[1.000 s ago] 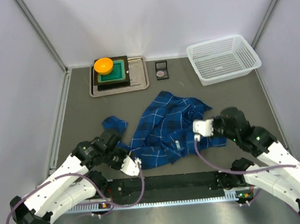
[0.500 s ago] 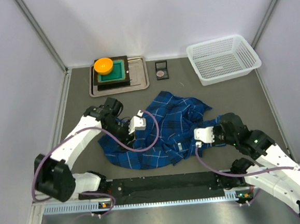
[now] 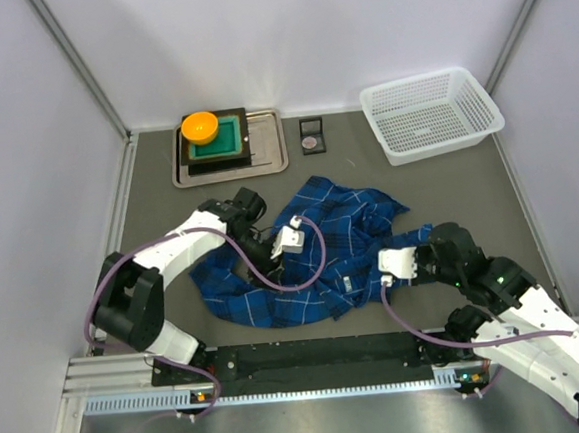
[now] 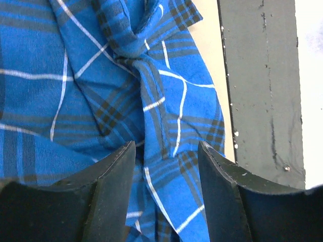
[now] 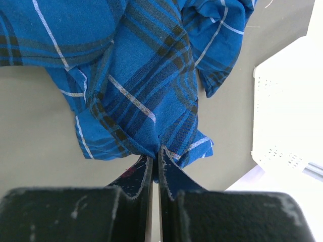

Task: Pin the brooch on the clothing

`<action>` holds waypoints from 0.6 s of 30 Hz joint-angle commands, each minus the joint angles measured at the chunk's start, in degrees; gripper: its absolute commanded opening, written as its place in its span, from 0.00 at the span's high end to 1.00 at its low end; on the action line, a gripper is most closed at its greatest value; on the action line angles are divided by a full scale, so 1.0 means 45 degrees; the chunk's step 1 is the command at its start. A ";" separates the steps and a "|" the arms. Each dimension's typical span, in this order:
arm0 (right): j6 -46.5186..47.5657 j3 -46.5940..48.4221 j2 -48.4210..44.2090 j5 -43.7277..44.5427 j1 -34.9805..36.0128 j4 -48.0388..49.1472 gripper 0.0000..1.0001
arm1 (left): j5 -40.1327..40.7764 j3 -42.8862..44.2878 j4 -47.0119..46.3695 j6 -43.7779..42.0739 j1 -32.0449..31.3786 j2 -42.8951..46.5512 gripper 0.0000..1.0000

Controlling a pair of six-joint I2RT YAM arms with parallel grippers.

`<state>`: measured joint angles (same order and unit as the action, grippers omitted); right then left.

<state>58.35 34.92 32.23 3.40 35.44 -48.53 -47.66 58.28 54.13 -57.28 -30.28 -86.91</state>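
Fabric fills both wrist views. Nearest the arm bases, at about 4 o'clock on the shirt (image 3: 341, 227), the right tool (image 5: 155, 160) has its fingers pressed together on a bunched corner of blue plaid, and the cloth fans out above the pinch. A little farther in, toward 9 o'clock of the heap, the left tool (image 4: 166, 166) hovers over a twisted fold with its fingers apart and nothing between them. Whether the tips touch the cloth I cannot tell.

The shirt lies crumpled in the middle of the counter (image 3: 467, 177). It looks light and limp, so it should slide and wrinkle under any pull. I judge it wants spreading flat by hems or corners before anything is pinned.

Beyond it, at 12 o'clock, the brooch (image 3: 311, 145) sits in a small black case (image 3: 310, 126), well apart from the shirt and both tools. It looks small, stiff and thin, likely awkward to lift, and its rim seems the place to pinch.

At 11 o'clock a metal tray (image 3: 267, 160) carries a green block (image 3: 225, 136) with an orange dish (image 3: 200, 125) on its corner. At 1 o'clock a white mesh basket (image 3: 432, 115) holds nothing that I can see.
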 commanded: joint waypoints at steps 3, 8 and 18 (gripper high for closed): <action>-0.0192 0.0189 -0.0014 0.0007 -0.0044 -0.0035 1.00 | 0.0432 -0.0607 -0.1831 0.0286 -0.0750 -0.0821 0.43; -0.0466 0.0424 0.0045 -0.0052 -0.0044 -0.0152 1.00 | 0.0903 -0.0725 -0.2223 0.0365 -0.0770 -0.1505 0.44; -0.0622 0.0463 0.0084 0.0006 -0.0044 -0.0289 1.00 | 0.0766 -0.0744 -0.1619 0.1179 -0.0732 -0.1273 0.87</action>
<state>56.75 34.92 32.36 3.38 35.44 -49.80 -42.59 54.11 44.84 -54.96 -33.80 -94.19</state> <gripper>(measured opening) 0.014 0.310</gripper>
